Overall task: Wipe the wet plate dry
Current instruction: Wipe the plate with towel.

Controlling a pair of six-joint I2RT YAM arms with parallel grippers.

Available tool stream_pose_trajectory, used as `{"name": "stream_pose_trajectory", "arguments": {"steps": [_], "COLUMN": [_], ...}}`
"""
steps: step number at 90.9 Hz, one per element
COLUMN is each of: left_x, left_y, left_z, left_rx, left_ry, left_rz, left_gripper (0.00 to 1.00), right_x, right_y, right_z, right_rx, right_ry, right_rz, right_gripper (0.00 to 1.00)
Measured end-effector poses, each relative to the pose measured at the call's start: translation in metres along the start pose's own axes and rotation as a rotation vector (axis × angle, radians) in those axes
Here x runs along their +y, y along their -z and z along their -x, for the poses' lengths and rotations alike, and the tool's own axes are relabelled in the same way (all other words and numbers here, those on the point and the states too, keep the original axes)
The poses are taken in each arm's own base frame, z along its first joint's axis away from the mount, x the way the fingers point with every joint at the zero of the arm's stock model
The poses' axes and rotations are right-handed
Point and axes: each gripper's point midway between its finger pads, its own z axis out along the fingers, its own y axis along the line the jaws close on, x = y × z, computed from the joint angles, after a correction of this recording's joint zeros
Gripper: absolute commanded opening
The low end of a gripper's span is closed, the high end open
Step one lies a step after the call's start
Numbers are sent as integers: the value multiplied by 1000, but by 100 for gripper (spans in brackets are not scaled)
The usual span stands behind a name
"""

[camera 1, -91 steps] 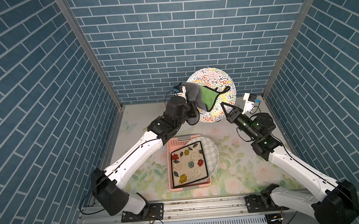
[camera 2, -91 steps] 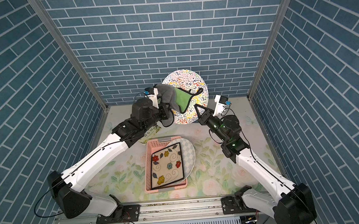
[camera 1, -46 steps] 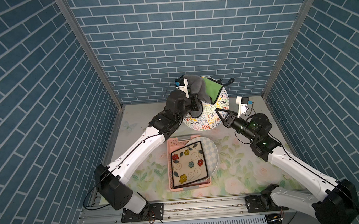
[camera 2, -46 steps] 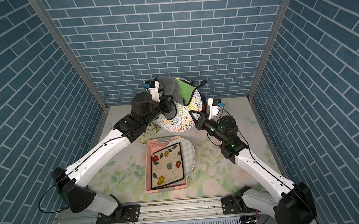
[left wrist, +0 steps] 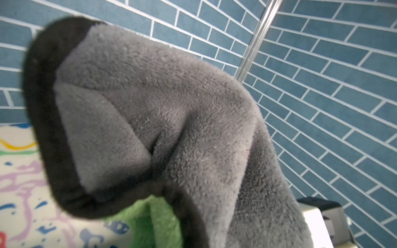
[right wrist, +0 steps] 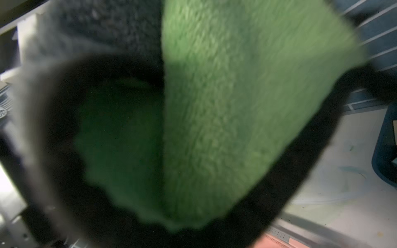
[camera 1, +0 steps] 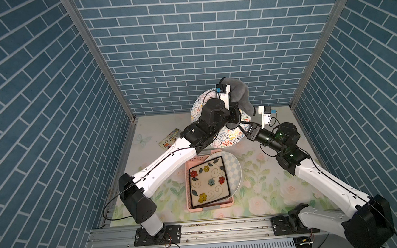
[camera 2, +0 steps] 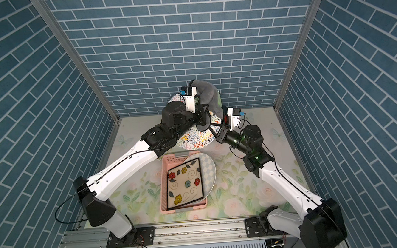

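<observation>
1. Two arms meet above the middle of the table's point(camera 1: 257, 187) point(camera 2: 233, 191) far edge in both top views. The right claw point(camera 1: 243, 129) point(camera 2: 217, 128) pinches the rim of the plate point(camera 1: 227, 139) point(camera 2: 193, 139), a round one covered in coloured squiggles. It holds the plate tilted and clear of the table.
2. In the same views the left claw point(camera 1: 235, 113) point(camera 2: 203, 118) is pressed together on the cloth point(camera 1: 241, 95) point(camera 2: 206, 93). The grey cloth drapes over the claw at the plate's raised far edge, and the fingertips are buried in it.
3. Also in both top views, a pink basket point(camera 1: 188, 190) point(camera 2: 162, 179) sits mid-table, toward the near edge. In it a square plate point(camera 1: 207, 183) point(camera 2: 185, 185) with painted flowers leans on a checked plate point(camera 1: 234, 167) point(camera 2: 209, 171). A small colourful card point(camera 1: 170, 141) lies flat near the far-left corner.
4. In the left wrist view the cloth point(left wrist: 161, 128) fills most of the frame, with grey pile, a black hem and a green underside. The plate's point(left wrist: 21, 193) patterned face shows just beside the green fold; I cannot tell whether they touch. The blue brick wall point(left wrist: 322, 85) stands behind. No fingers show here.
5. The right wrist view is blurred. The cloth point(right wrist: 225, 107) hangs close to the lens, its green face edged in black with grey to one side, and bare table point(right wrist: 333, 182) shows beyond. The claw's fingers are hidden here.
</observation>
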Motion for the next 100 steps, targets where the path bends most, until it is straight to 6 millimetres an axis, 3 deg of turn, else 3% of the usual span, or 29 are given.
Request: {"name": "stream_pose_trajectory", "arguments": {"steps": [16,25,33,45,60,77,83,100], "left_x": [-16,-6,5,27,55,114,117,99], "left_y": [1,11,21,30,35,40,42,37], "left_z": [-47,-76,-84,-67,-33,17,26,38], "left_rx": [116,186,218,196,146,48,32,5], "left_ry": [-74,-96,-105,-92,-79,-36,-31,-24], "left_rz": [-66,-60,-48,-8,78,254,247,154], "left_gripper": [0,0,0,0,0,0,0,0], "right_x": [-14,-23,-22,-10,3,6,11,13], "right_y": [15,20,22,22,10,5,-2,-17], "right_z": [42,54,62,71,69,64,56,28], "right_rx": [-106,-156,-194,-249,-271,-249,-227,-139], "right_ry": [-10,-3,12,46,69,75,72,21], "right_rz": [-36,-72,-74,-32,29,49,64,80], "right_gripper": [0,0,0,0,0,0,0,0]}}
